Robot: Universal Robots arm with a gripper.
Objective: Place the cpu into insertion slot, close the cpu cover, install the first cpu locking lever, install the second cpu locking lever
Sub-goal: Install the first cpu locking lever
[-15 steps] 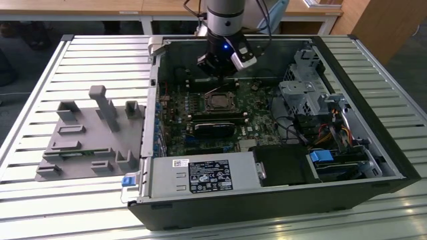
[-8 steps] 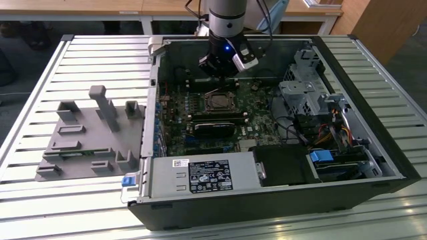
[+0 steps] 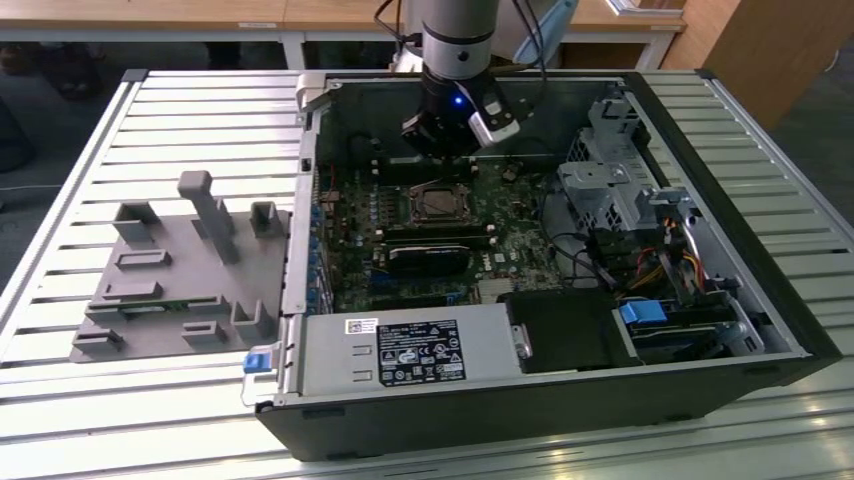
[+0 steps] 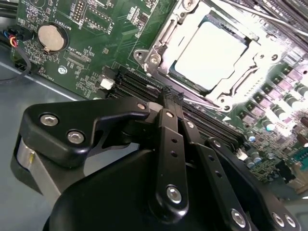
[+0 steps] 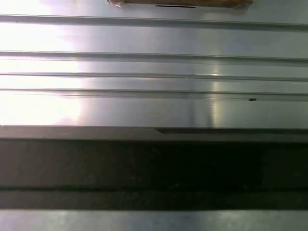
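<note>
Cpu (image 4: pixel 208 57), light, stiff and fragile, lies seated in the insertion slot (image 4: pixel 159 36) under the cpu cover (image 4: pixel 236 89), best touched by edges only; gripper (image 4: pixel 169 98) jaws look together, holding nothing

It looked like a robotics lab or electronics assembly workshop. An opened desktop computer case (image 3: pixel 561 300) lay flat on a slatted aluminium tabletop (image 3: pixel 174 110), its green motherboard (image 3: pixel 400 215) exposed. Beside it sat a grey moulded parts fixture (image 3: pixel 174 270). Wooden desks (image 3: pixel 240 15) stood behind, and a robot arm (image 3: pixel 458 40) reached over the case.
</note>
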